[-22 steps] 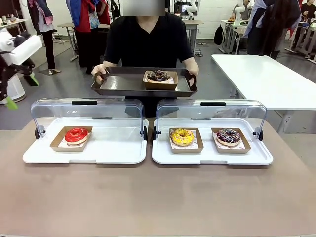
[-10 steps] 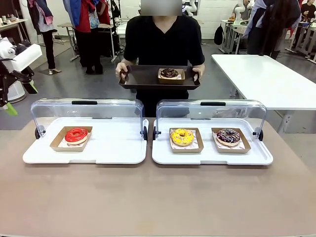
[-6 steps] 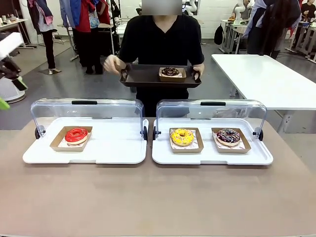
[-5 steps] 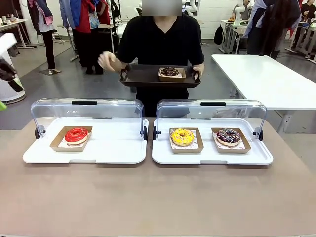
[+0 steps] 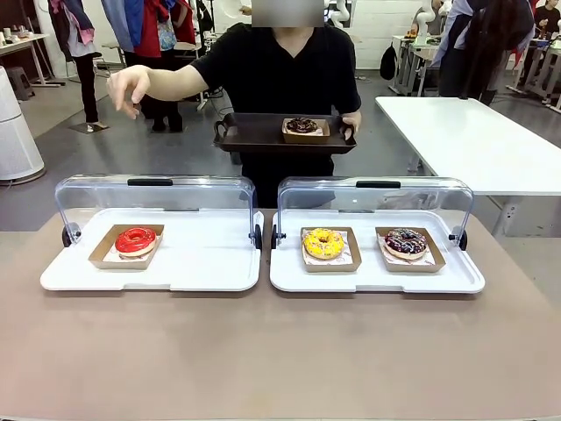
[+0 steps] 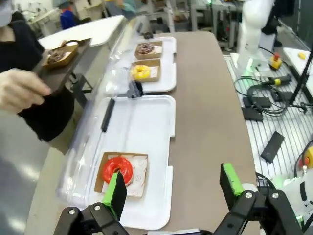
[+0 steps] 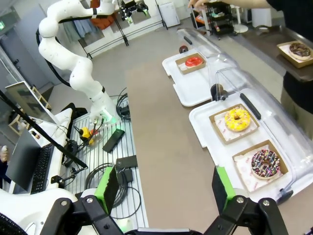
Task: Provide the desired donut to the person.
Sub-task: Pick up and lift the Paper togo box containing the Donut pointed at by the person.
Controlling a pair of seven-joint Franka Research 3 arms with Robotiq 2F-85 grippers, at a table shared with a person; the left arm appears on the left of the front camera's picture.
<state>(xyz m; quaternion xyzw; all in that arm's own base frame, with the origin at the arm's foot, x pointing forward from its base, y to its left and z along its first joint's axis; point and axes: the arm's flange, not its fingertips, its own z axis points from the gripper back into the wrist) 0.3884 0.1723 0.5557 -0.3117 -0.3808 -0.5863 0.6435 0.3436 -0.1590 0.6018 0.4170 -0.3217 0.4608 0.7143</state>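
The person point(image 5: 280, 66) in a black T-shirt stands at the far side, one hand holding a dark tray point(image 5: 254, 133) that carries a chocolate donut point(image 5: 302, 125). Their other hand point(image 5: 129, 88) is stretched out to the picture's left, high behind the left case. A red donut point(image 5: 135, 240) sits in the left case; a yellow donut point(image 5: 323, 243) and a sprinkled chocolate donut point(image 5: 405, 241) sit in the right one. My left gripper point(image 6: 173, 183) hangs open high up, off to the left of the left case. My right gripper point(image 7: 165, 185) is open too, high over the table's near side.
Both white trays point(image 5: 210, 254) point(image 5: 364, 276) have their clear lids point(image 5: 149, 197) tipped up at the back. Each donut lies in a brown card dish. A white table point(image 5: 473, 140) stands at the back right. Cables and boxes point(image 7: 117, 139) lie on the slatted bench beside my arms.
The person has let go of the tray with one hand and swung that arm out to the picture's left. My left arm has moved out of the front view past its left edge.
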